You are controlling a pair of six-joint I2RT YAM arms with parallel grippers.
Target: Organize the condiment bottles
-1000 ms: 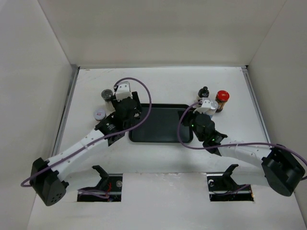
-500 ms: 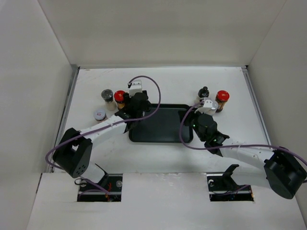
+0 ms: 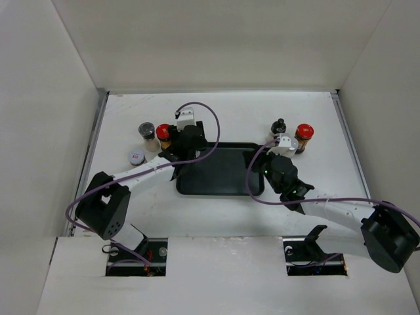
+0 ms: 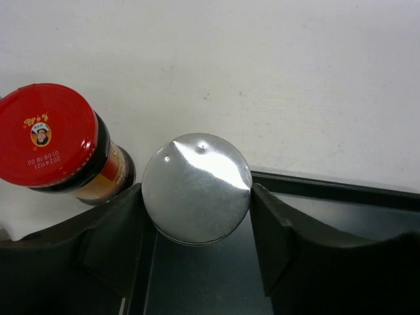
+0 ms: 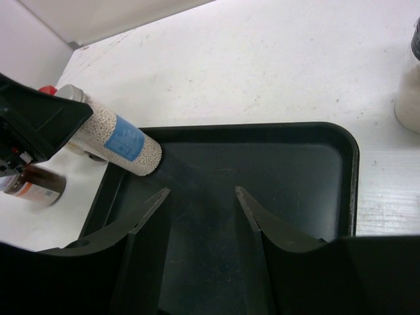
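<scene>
The left hand is opening around the cap of the silver-capped jar, letting it go. The jar is upright, its base at the far-left corner of the tray; whether it touches, I cannot tell. To do this well, I would make sure the base sits flat inside the rim, finish opening the hand, and only then move it clear. A red-capped jar stands on the tabletop just outside that corner, so watch it. The right hand hovers partly open and empty above the tray, where I see no other jar.
</scene>
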